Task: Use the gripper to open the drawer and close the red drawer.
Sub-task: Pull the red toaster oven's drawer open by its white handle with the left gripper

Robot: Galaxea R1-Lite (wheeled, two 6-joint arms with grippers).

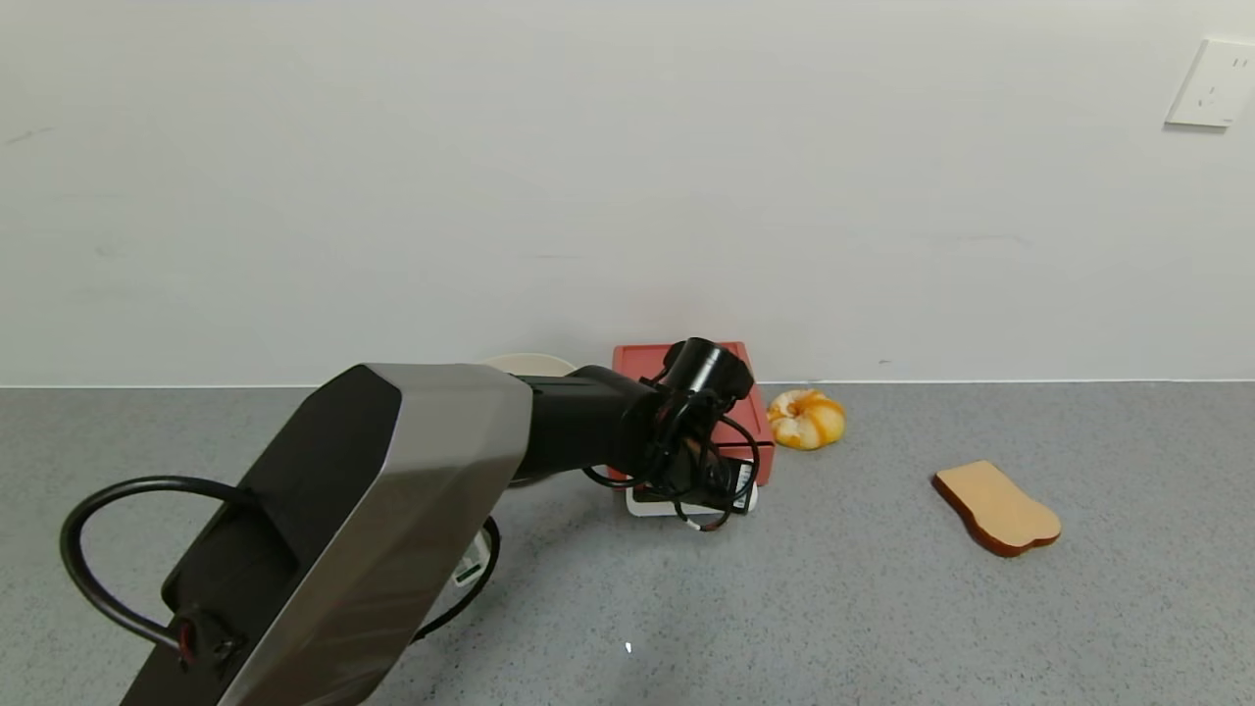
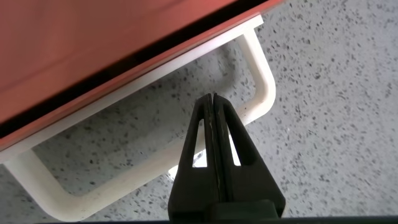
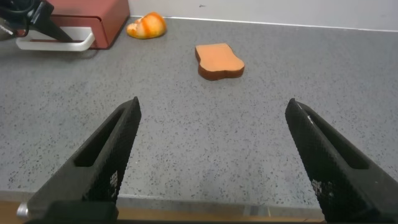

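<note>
The salmon-red drawer (image 1: 758, 427) stands against the back wall, its white loop handle (image 1: 647, 504) facing forward. My left gripper (image 1: 706, 490) hangs over that handle and hides most of it. In the left wrist view the left gripper (image 2: 213, 98) is shut with nothing between its fingers. Its tips point into the opening of the handle (image 2: 264, 81), just in front of the drawer's red face (image 2: 93, 43). The tray looks slightly pulled out. My right gripper (image 3: 213, 104) is open and empty, raised near the table's front edge; it does not show in the head view.
A beige bowl (image 1: 529, 364) sits behind my left arm, left of the drawer. An orange-and-white bun-like piece (image 1: 806, 419) lies right of the drawer, and a toast slice (image 1: 997, 508) farther right. The wall is right behind the drawer. A socket (image 1: 1212, 83) is on the wall.
</note>
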